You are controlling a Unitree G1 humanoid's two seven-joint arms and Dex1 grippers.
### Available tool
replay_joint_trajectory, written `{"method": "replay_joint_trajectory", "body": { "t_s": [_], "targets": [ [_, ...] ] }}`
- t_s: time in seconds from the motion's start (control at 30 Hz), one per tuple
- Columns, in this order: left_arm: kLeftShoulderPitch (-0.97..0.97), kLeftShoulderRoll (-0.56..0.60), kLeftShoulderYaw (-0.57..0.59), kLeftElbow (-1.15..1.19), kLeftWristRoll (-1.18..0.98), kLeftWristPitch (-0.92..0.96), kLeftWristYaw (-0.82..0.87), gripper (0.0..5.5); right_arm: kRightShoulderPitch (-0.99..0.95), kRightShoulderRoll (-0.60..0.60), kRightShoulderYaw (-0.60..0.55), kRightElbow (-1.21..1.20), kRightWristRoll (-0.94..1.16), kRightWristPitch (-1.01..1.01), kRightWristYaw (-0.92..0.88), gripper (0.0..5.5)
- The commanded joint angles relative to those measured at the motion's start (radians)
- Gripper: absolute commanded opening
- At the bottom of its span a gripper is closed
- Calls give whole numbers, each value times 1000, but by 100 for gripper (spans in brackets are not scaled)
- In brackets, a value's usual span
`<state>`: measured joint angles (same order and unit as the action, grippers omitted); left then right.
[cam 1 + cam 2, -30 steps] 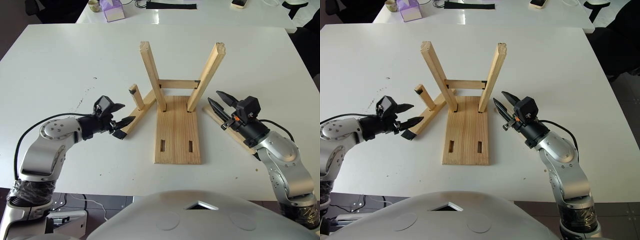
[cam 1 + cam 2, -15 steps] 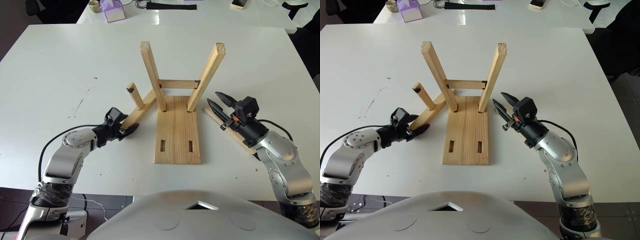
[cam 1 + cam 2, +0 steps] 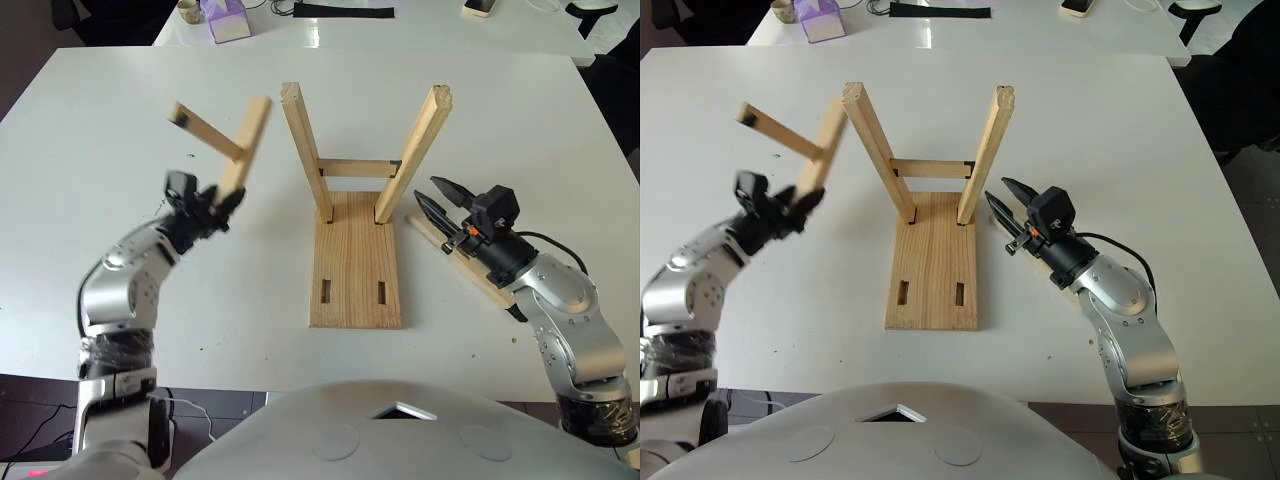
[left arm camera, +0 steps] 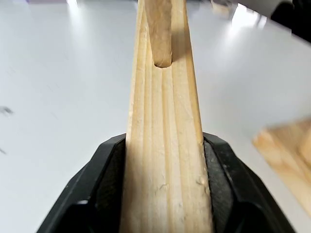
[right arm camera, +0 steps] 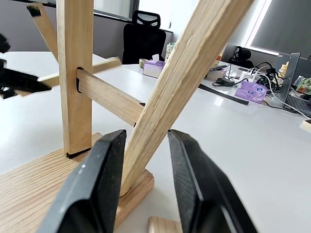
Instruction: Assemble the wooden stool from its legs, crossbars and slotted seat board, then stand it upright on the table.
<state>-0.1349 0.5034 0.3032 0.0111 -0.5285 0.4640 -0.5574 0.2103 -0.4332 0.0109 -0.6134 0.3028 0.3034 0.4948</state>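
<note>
Above the surface's (image 3: 100,130) left half, the left gripper (image 3: 213,201) clamps a loose leg (image 3: 248,132), long axis tilted upward; the seat board's (image 3: 355,262) empty slots (image 3: 326,290) lie rightward at mid-surface; right gripper (image 3: 438,203) spread, empty

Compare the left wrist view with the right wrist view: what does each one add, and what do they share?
Left wrist: the left gripper clamped on the leg piece, its socket joint close up. Right wrist: the right gripper open, a standing leg seen past its fingers, and the fitted crossbar. Both: the held leg piece, the seat board, the white table.
</note>
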Motion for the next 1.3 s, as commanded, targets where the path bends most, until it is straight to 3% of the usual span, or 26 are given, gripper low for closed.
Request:
{"method": "replay_joint_trajectory", "body": {
  "t_s": [0.03,0.13,0.27,0.47,0.67,0.87,1.17,1.3],
  "targets": [
    [-141,15,102,-122,-192,67,-8,203,-50,-31,-126,-75,233,83,46,157],
    [-188,75,131,-357,-535,235,-87,203,-153,-119,-266,-144,636,196,59,157],
    [-190,135,86,-556,-832,337,-194,203,-253,-225,-326,-126,980,275,68,157],
    [-217,123,-57,-618,-910,361,-238,203,-482,-370,-267,-8,1295,416,128,251],
    [-199,133,-124,-606,-829,334,-302,203,-660,-408,-165,33,1318,518,214,251],
    [-166,147,-163,-589,-726,304,-370,203,-709,-389,-137,41,1288,531,193,341],
    [-99,164,-183,-604,-658,262,-403,203,-746,-359,-123,62,1197,522,171,341],
    [-102,159,-189,-602,-651,257,-392,203,-752,-350,-107,45,1178,535,171,276]
  ]
}}
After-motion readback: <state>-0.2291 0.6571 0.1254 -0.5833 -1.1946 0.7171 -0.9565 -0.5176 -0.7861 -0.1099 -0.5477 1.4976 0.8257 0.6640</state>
